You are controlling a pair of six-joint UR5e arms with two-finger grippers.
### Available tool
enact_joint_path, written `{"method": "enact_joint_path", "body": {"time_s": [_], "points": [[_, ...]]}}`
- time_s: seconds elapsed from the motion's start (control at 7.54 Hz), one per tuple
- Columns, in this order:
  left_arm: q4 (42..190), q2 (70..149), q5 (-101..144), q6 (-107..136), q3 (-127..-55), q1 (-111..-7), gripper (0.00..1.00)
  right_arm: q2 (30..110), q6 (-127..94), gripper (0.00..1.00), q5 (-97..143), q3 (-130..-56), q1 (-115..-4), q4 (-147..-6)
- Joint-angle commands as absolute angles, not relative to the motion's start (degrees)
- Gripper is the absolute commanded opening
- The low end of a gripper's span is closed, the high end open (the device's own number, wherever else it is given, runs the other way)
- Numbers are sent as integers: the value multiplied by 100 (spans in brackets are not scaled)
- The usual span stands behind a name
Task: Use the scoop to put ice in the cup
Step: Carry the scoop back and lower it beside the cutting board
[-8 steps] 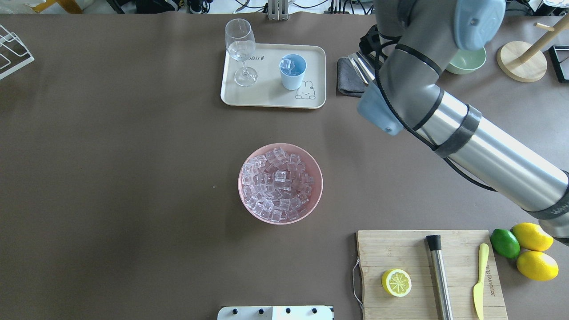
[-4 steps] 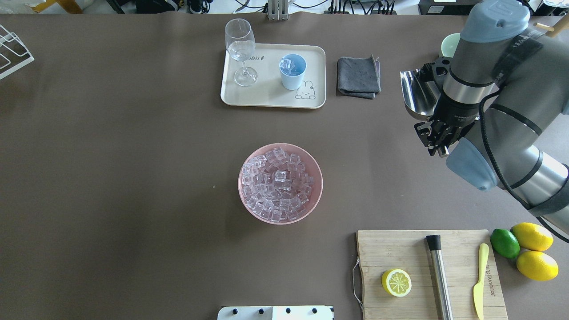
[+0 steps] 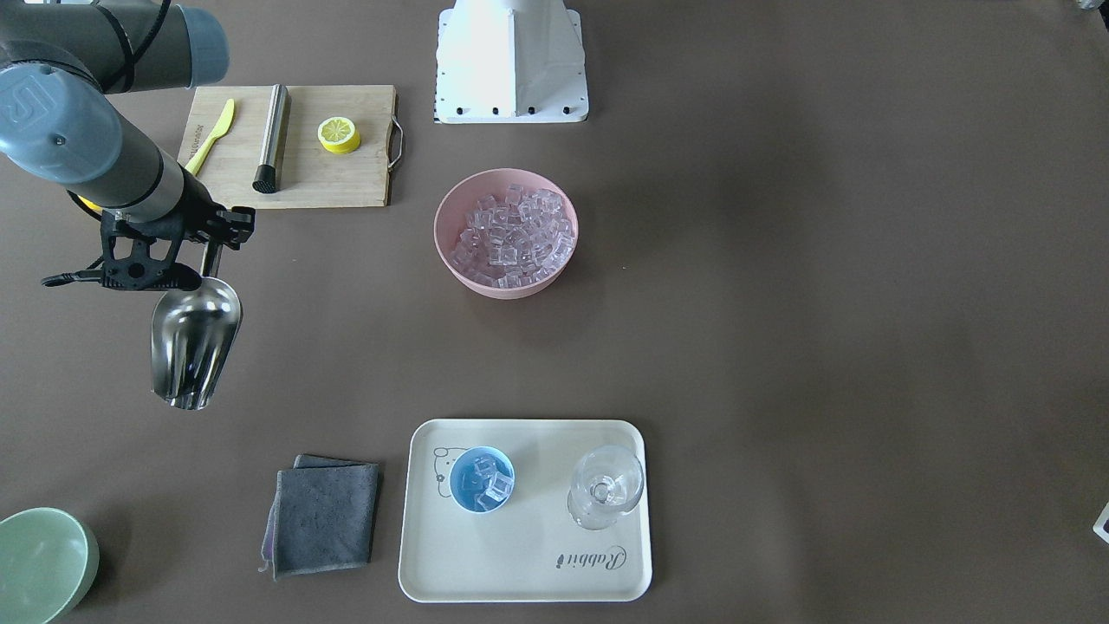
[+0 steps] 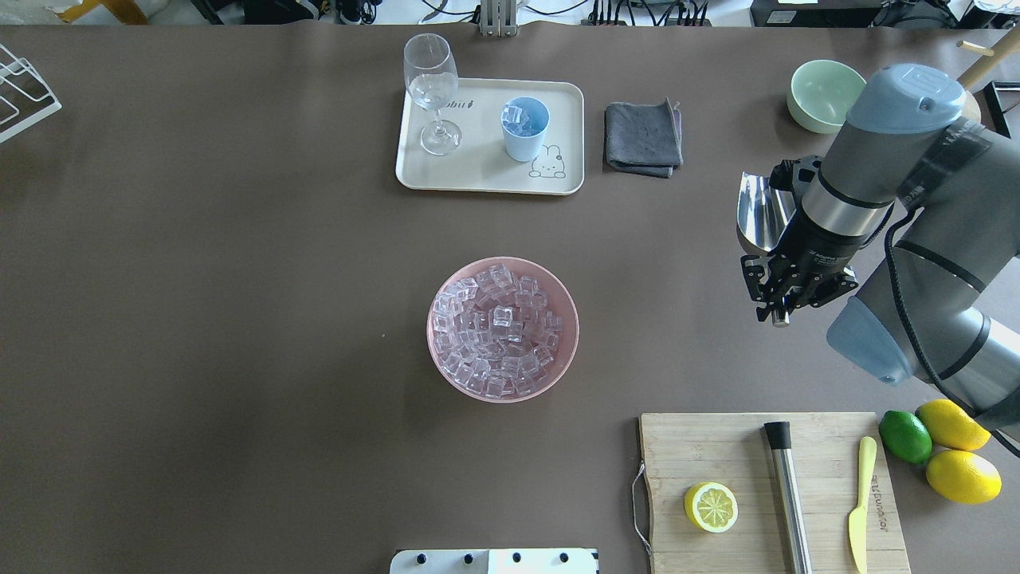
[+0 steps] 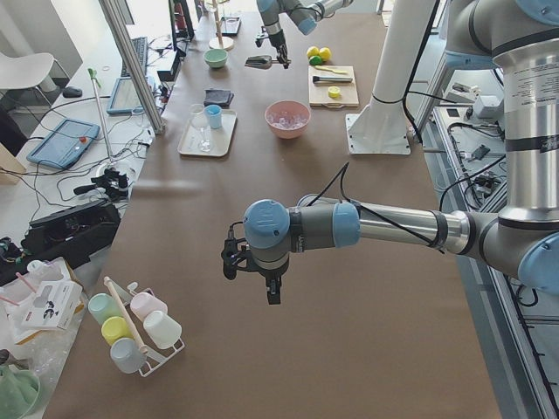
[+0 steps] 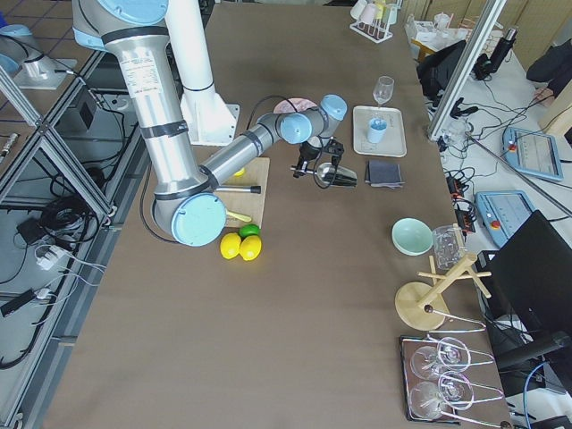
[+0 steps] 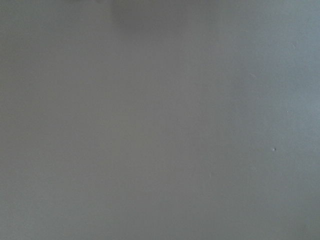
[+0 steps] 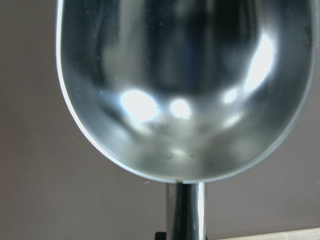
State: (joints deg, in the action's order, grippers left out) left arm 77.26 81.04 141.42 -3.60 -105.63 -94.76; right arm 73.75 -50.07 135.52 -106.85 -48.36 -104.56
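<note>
The light-blue cup (image 4: 525,127) stands on the cream tray (image 4: 486,177) and holds a few ice cubes; it also shows in the front-facing view (image 3: 483,478). Many more ice cubes (image 4: 498,331) fill the pink bowl (image 4: 574,335) at the table's middle. My right gripper (image 4: 785,299) is shut on the handle of the steel scoop (image 4: 757,211) and holds it above the table's right side, far from cup and bowl. The scoop's trough (image 8: 185,90) is empty. My left gripper (image 5: 271,288) shows only in the exterior left view, over bare table; I cannot tell if it is open.
A stemmed glass (image 4: 431,88) stands on the tray beside the cup. A grey cloth (image 4: 642,137) lies right of the tray. A green bowl (image 4: 822,96) is at the far right. A cutting board (image 4: 717,454) carries a lemon half, a steel cylinder and a yellow knife.
My right arm has swung the scoop from beside the grey cloth out to the right and back toward the robot. Cup, bowl and ice have not moved.
</note>
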Motion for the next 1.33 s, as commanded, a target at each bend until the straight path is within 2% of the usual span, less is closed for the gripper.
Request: {"method": "enact_joint_path", "body": {"time_s": [0.0, 0.27, 1.19], "points": [[7726, 8104, 14142, -360, -10564, -9475, 98, 7567, -5229, 0, 13702, -10617, -4423, -10318], [7726, 8104, 14142, -360, -10556, -9475, 98, 7559, -5370, 0, 13650, -10565, -4089, -10249], [7726, 8104, 14142, -360, -10564, -9475, 98, 7787, -5379, 0, 13456, -10240, -3938, -9555]]}}
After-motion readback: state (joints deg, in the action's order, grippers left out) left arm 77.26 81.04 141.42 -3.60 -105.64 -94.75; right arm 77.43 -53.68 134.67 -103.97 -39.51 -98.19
